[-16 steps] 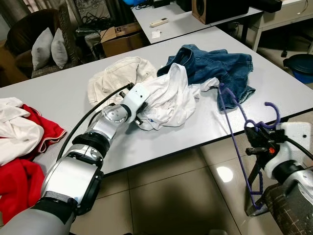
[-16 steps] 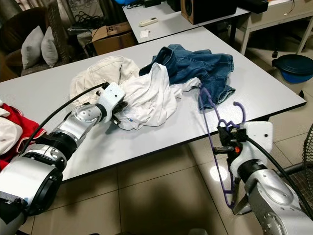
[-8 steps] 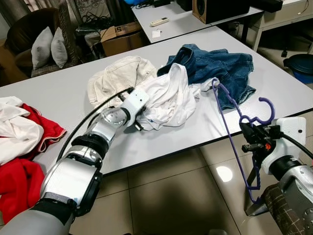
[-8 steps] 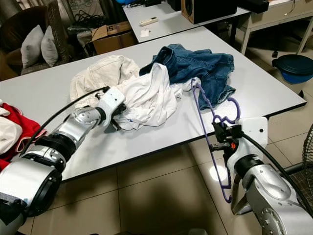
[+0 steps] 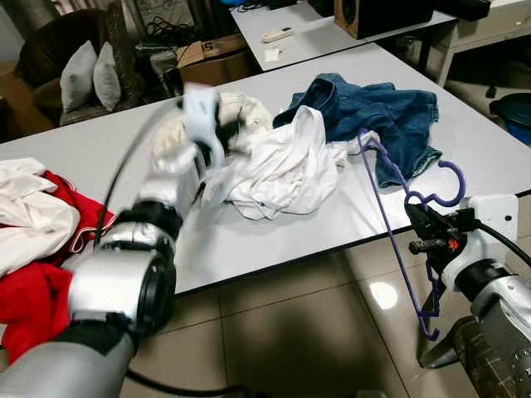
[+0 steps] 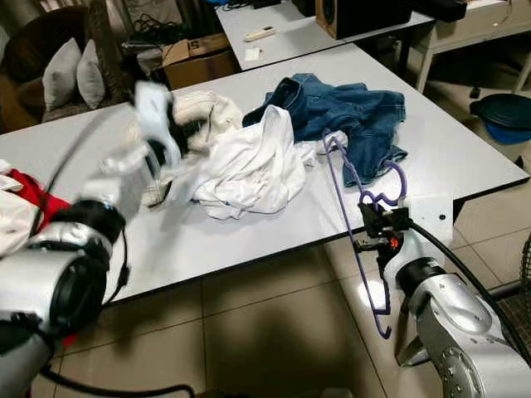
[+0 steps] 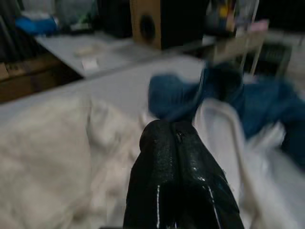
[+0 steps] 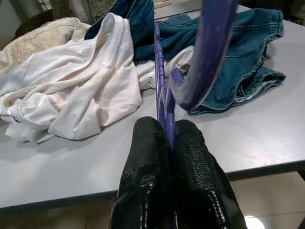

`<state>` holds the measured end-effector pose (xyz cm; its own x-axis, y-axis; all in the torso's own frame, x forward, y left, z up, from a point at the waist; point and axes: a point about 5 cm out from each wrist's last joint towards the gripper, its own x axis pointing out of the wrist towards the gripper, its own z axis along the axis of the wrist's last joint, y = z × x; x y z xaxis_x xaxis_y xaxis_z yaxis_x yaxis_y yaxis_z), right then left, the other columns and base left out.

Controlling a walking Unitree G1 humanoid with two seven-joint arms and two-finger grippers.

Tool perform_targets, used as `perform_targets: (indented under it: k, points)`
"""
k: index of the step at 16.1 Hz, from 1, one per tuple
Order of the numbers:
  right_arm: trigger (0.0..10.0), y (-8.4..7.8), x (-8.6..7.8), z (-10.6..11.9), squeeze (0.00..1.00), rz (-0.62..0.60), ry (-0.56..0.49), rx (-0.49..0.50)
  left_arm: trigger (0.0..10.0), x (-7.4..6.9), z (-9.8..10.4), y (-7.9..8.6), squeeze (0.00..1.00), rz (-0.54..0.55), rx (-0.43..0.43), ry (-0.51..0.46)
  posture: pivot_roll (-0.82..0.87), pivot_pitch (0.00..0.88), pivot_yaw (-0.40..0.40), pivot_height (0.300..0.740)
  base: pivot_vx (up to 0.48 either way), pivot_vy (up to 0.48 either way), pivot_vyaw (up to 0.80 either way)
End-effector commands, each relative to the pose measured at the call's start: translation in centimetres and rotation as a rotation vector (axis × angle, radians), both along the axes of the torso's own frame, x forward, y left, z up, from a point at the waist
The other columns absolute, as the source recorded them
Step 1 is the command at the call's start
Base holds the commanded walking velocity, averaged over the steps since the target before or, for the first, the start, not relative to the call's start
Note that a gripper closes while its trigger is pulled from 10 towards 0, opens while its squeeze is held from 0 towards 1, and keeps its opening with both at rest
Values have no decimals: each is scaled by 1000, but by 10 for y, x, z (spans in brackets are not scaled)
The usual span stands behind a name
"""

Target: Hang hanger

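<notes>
Right pincer (image 5: 427, 236) gripping purple hanger (image 5: 397, 217) at lower right, clear of worktop (image 5: 274, 232) | left pincer (image 7: 177, 143) clenched, blurring above white shirt (image 5: 282, 166), centre

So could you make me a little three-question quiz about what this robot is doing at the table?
1. True or false: the right gripper is shut on the purple hanger.
2. Which garment lies nearest the hanger's top end? A) blue denim garment B) red cloth C) cream jacket
3. Fill in: the left gripper has its fingers ____.

Key: 1 true; 2 A; 3 shut.
</notes>
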<state>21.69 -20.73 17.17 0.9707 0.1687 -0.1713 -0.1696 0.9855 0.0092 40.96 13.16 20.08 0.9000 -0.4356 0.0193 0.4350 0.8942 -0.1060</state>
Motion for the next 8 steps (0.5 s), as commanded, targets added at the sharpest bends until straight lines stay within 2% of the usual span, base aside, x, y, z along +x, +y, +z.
perform_targets:
  k: [1, 2, 3, 4, 6, 8]
  points:
    - [10000, 8, 1, 2, 0, 65, -23, 2, 0, 3, 11, 9, 0, 21, -33, -19, -172, 0, 212, 740, 0, 0, 0]
    - [10000, 12, -1, 4, 0, 110, -30, 3, 549, 2, 10, 10, 0, 1, 91, -22, -171, 0, 215, 740, 0, 0, 0]
    - [10000, 15, -3, 5, 0, 140, -36, 5, 10000, 0, 0, 12, 0, -40, 305, -20, -170, 0, 217, 740, 0, 0, 0]
    - [10000, 18, -4, 6, 0, 169, -38, 6, 10000, -8, -19, 16, 1000, -153, 536, 6, -169, 0, 219, 740, 0, 0, 0]
    - [10000, 20, -5, 5, 0, 179, -34, 7, 10000, -14, -33, 24, 1000, -192, 551, 51, -166, 0, 220, 740, 0, 0, 0]
    - [10000, 22, -6, 3, 0, 201, -27, 9, 10000, -18, -43, 33, 1000, -184, 589, 88, -164, 0, 218, 740, 0, 0, 0]
